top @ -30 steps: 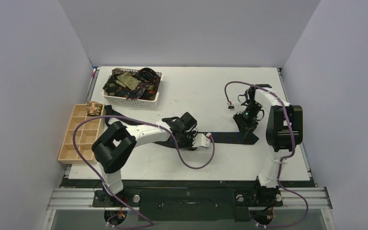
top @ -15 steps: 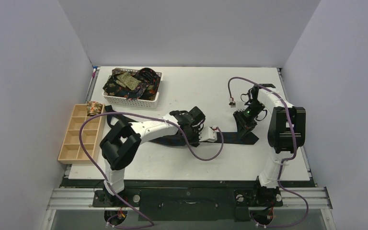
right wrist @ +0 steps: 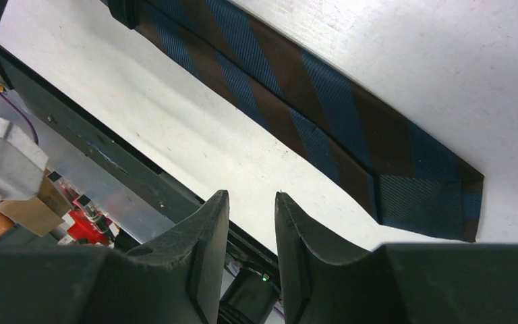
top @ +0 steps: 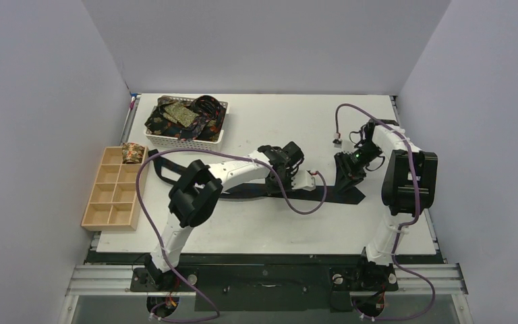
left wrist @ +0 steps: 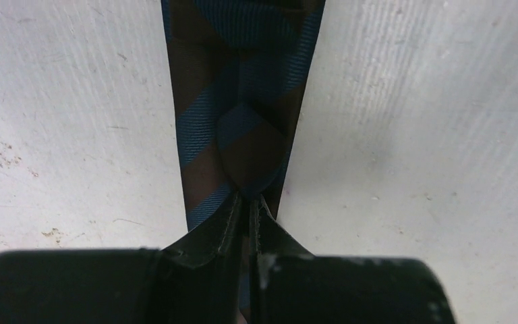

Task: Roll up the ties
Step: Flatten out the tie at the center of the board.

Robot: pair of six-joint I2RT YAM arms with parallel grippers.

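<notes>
A long brown and blue striped tie [top: 342, 195] lies flat across the middle of the table and looks black from above. My left gripper [top: 290, 174] stands over its middle. In the left wrist view the gripper [left wrist: 248, 200] is shut on a pinched fold of the tie [left wrist: 236, 101]. My right gripper [top: 346, 171] hangs just above the tie's wide end. In the right wrist view it [right wrist: 251, 197] is open and empty, with the tie [right wrist: 310, 101] on the table beyond the fingers. A small patterned rolled tie [top: 133, 152] sits in the wooden tray's back right compartment.
A white lattice basket [top: 185, 143] with several patterned ties stands at the back left. The pale wooden compartment tray [top: 111, 196] lies at the left edge. Purple cables loop from both arms over the table. Grey walls close in three sides.
My left gripper has slid right along the tie, toward the right arm. My right gripper has shifted slightly back over the wide end.
</notes>
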